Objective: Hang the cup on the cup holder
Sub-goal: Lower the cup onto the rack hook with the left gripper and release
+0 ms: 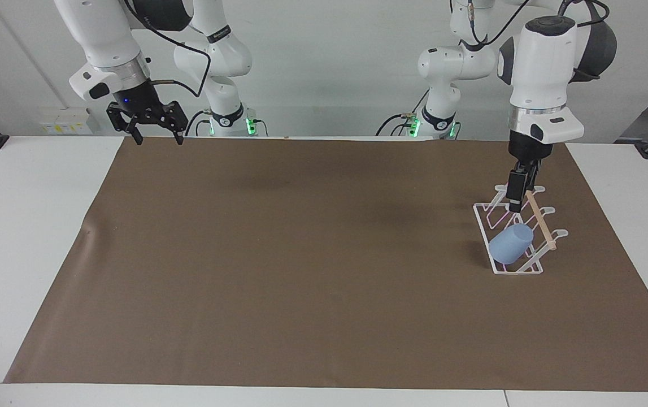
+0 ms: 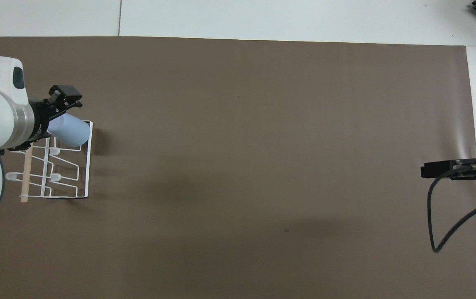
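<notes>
We see the cup (image 1: pixel 510 242) hanging tilted on the cup holder (image 1: pixel 490 234). Left hand (image 1: pixel 517 193) hovers above the holder, open, empty. Right hand (image 1: pixel 157 133) waits well apart, open, empty.

No legible text, label, brand, number or sign is found in either view. The arm casings carry small dark markings, too small to read. The yellow-marked wall fitting (image 1: pixel 66 120) near the right arm's end of the bench (image 1: pixel 30 226) shows print that cannot be made out. Cup, rack and brown mat are unmarked.
</notes>
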